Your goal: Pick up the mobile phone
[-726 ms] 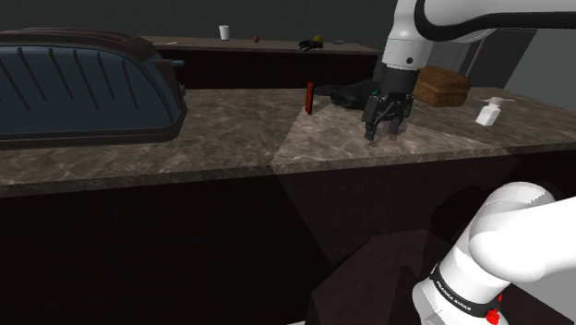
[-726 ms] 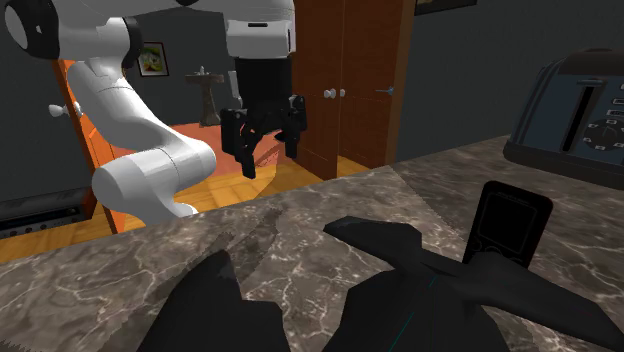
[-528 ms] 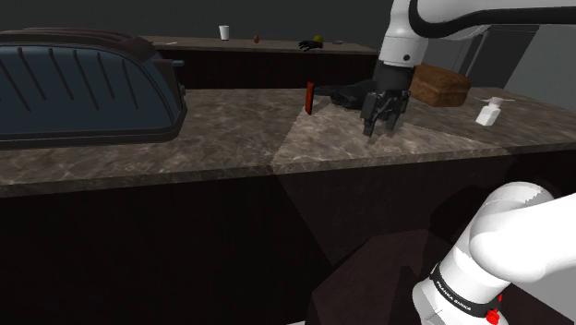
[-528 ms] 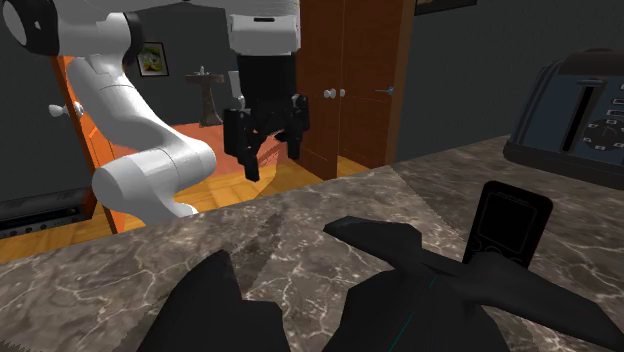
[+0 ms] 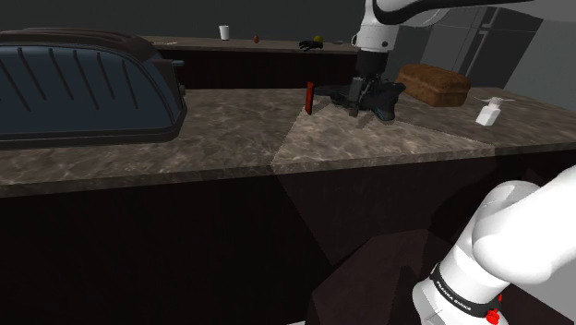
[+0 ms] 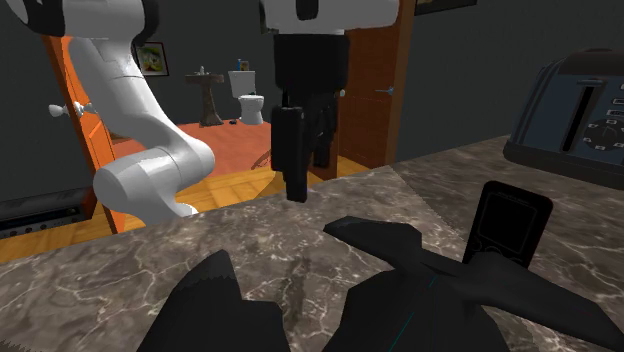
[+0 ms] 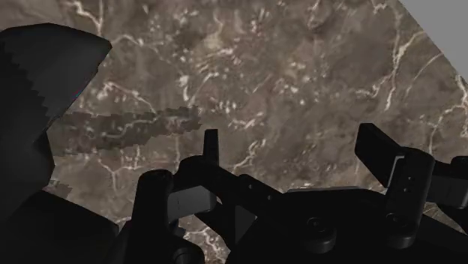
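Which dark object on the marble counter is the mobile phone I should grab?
Start at the big dark blue toaster on the brown marbled countertop and look toward the brown bread loaf. Between them lies a low, angular black object, with the mobile phone at its toaster-side end. The phone is the only thin slab standing upright, its edge red in the shoulder view.

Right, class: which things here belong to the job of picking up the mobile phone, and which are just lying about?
Belong to the job:
- mobile phone, standing upright
- gripper, open, holding nothing

Just lying about:
- toaster
- loaf of bread
- white pump bottle
- white cup
- flat black shape beside the phone
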Robot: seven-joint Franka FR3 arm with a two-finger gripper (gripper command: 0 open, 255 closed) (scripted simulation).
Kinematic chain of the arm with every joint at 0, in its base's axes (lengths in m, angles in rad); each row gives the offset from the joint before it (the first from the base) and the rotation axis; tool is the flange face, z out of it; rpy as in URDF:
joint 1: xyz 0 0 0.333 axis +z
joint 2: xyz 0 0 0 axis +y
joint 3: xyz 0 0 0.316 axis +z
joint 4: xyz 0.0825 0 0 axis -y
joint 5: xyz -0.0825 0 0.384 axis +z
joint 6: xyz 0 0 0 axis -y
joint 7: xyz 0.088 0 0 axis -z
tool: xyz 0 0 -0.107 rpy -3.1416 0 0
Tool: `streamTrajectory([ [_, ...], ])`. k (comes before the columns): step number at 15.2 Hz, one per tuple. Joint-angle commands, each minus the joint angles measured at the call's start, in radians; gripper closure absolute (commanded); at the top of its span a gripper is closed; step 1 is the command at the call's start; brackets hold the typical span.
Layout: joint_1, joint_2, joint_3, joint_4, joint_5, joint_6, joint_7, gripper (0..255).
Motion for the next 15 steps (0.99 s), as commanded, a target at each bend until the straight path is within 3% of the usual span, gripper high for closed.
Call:
streamTrajectory([
  [1,0.016,0.079,-0.023,0.090,-0.004,-0.009,-0.092,0],
  [8,0.052,0.360,-0.070,0.416,0.023,-0.048,-0.385,0],
  [15,0.046,0.661,-0.066,0.833,0.077,-0.157,-0.641,0],
])
